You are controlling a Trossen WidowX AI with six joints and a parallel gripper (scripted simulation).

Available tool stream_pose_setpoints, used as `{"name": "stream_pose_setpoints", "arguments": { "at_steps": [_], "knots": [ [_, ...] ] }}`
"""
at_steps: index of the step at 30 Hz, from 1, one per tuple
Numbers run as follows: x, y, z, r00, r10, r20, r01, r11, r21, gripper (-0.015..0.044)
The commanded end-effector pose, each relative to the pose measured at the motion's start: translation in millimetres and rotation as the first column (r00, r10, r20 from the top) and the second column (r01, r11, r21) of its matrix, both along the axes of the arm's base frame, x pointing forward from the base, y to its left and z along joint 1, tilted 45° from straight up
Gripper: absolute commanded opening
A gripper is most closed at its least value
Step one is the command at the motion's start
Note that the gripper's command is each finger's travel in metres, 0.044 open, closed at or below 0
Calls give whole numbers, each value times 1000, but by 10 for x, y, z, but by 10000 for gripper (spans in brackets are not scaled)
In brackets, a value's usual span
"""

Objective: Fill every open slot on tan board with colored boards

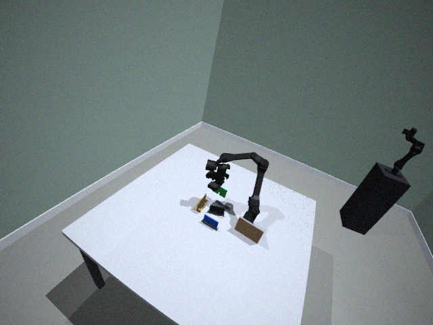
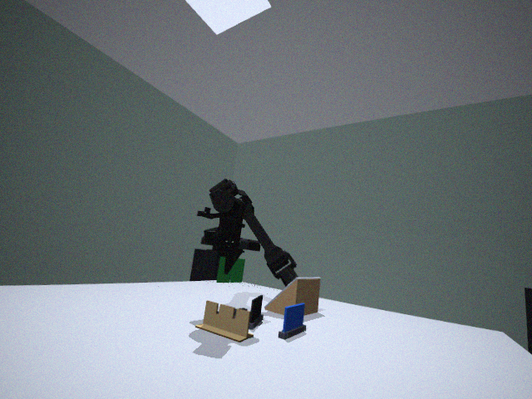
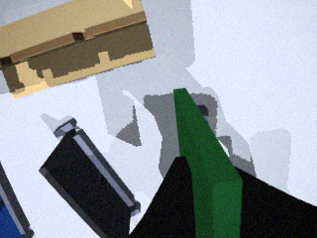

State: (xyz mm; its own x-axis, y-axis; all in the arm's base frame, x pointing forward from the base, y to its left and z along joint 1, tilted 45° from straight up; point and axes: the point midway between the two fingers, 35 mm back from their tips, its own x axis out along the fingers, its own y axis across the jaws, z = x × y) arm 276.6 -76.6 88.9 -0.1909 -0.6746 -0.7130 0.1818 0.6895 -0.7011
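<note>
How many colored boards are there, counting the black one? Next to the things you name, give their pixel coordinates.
3: the green board [image 1: 221, 191] [image 2: 237, 270] [image 3: 210, 174] in the gripper [image 1: 214, 187] [image 2: 229, 271] [image 3: 192, 165], the blue board [image 1: 210, 221] [image 2: 294, 317] [image 3: 9, 218] and black board [image 1: 216, 210] [image 2: 256, 307] [image 3: 79, 183] in holders.

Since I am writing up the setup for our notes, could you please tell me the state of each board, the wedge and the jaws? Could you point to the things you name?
Jaws [image 1: 214, 185] [image 2: 229, 271]: shut on the green board.
Green notched board [image 1: 221, 191] [image 2: 237, 271] [image 3: 200, 149]: held in the air, notch down.
Tan slotted board [image 1: 201, 202] [image 2: 226, 319] [image 3: 116, 22]: standing, both visible slots open.
Blue board [image 1: 210, 221] [image 2: 294, 317] [image 3: 7, 220]: upright in its holder.
Black board [image 1: 216, 210] [image 2: 256, 307] [image 3: 81, 183]: upright in its holder.
Brown wedge [image 1: 248, 230] [image 2: 307, 296]: resting on the table.
</note>
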Motion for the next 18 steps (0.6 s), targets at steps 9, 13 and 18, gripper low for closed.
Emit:
{"name": "stream_pose_setpoints", "arguments": {
  "at_steps": [9,13,18],
  "knots": [
    [327,54,-101,999,38,-28,-38,999,14,0],
    [422,67,-143,998,49,-39,-48,999,18,0],
    [539,84,-201,997,62,-53,-61,998,22,0]
  ]
}}
